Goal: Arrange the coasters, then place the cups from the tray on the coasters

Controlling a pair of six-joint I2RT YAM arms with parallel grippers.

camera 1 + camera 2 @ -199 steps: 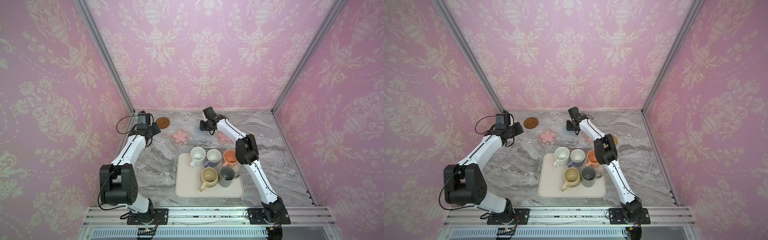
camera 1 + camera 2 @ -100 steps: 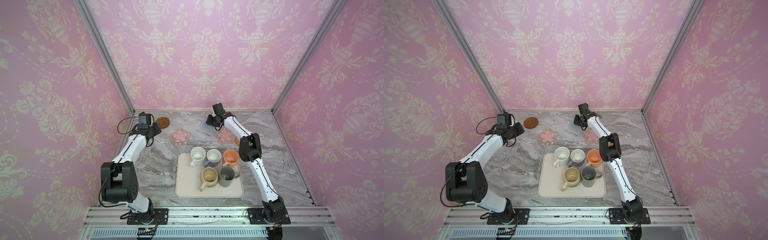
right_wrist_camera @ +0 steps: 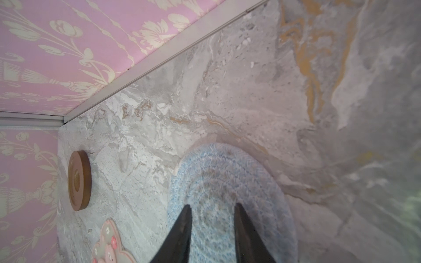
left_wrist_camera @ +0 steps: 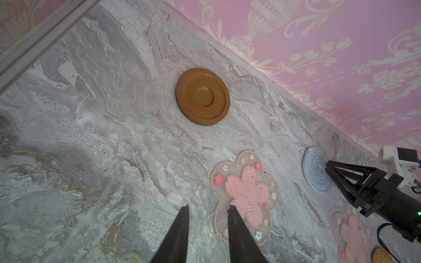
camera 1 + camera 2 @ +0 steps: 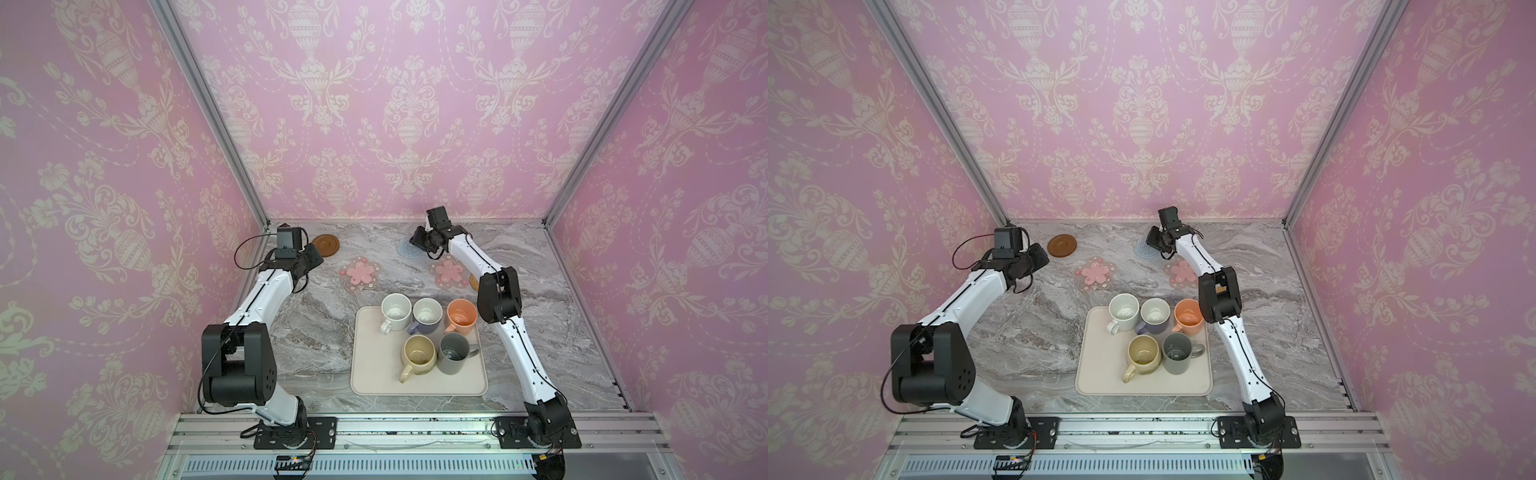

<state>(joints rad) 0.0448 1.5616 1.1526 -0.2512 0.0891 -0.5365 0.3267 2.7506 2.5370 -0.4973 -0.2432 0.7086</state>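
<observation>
Over on the left, the left gripper [image 4: 207, 206] hangs near the brown wooden disc [image 5: 325, 242], its jaws a narrow gap apart with nothing between them. Next comes a pink flower coaster [image 5: 360, 274], then the blue-grey crocheted round [image 5: 406, 248] by the back wall. The right gripper [image 3: 212, 205] is low over it, jaws narrowly parted and empty. Further right lie the second pink flower coaster [image 5: 448, 272] and the rattan disc [image 5: 473, 279], half hidden by the right arm. All five cups [image 5: 395, 309] stand on the tray [image 5: 365, 374], nearer the front.
</observation>
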